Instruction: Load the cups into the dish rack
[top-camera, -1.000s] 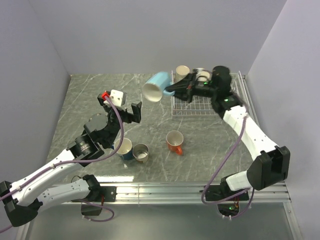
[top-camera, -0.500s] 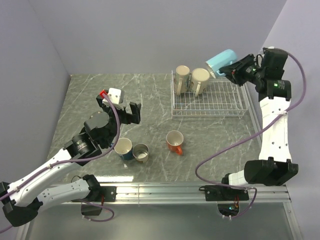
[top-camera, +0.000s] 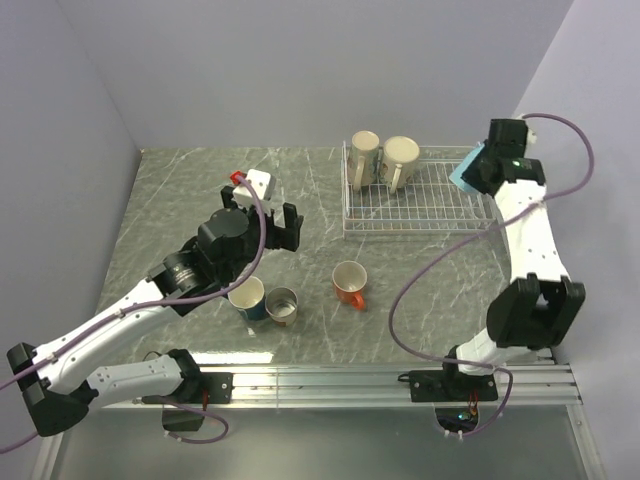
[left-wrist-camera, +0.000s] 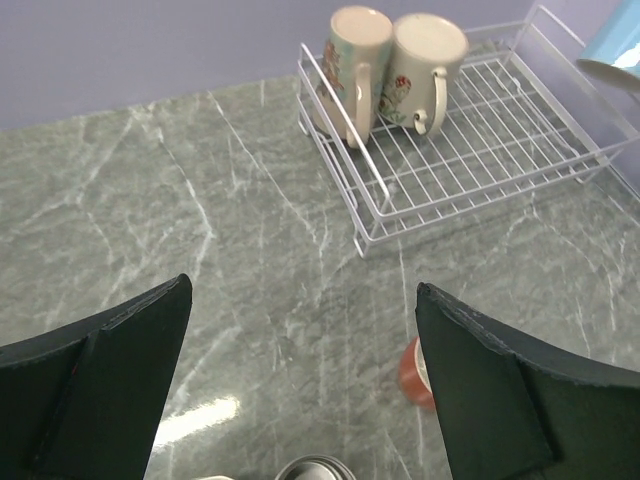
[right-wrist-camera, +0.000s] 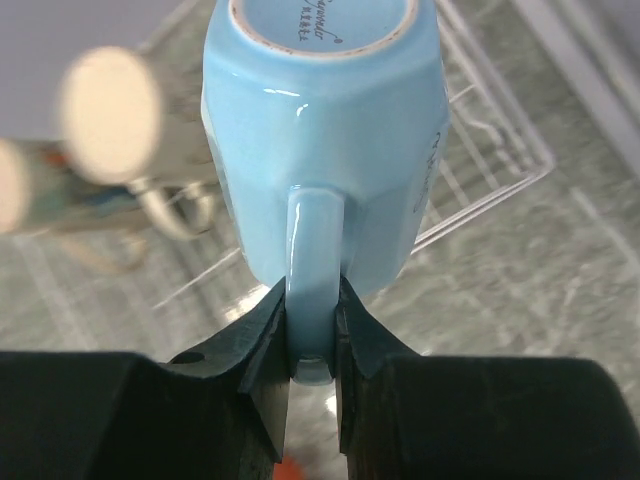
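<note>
My right gripper (top-camera: 482, 168) is shut on the handle of the light blue mug (top-camera: 466, 173), holding it above the right end of the white wire dish rack (top-camera: 440, 205). In the right wrist view the fingers (right-wrist-camera: 265, 345) pinch the handle, and the mug (right-wrist-camera: 325, 150) points mouth away. Two pale mugs (top-camera: 364, 155) (top-camera: 400, 158) stand at the rack's far left. The orange mug (top-camera: 349, 283), the dark blue mug (top-camera: 246, 297) and the small grey metallic mug (top-camera: 282, 305) sit on the table. My left gripper (top-camera: 268, 222) is open and empty above the table, left of the rack.
The left wrist view shows the rack (left-wrist-camera: 500, 150) with the two pale mugs (left-wrist-camera: 355, 60) (left-wrist-camera: 425, 60), the orange mug's edge (left-wrist-camera: 412, 372) and the metallic mug's rim (left-wrist-camera: 315, 468). Grey walls close the back and sides. A metal rail runs along the near edge.
My right arm swung the light blue mug from left of the rack, across it, down over its right end. My left gripper moved right and farther from the bases.
</note>
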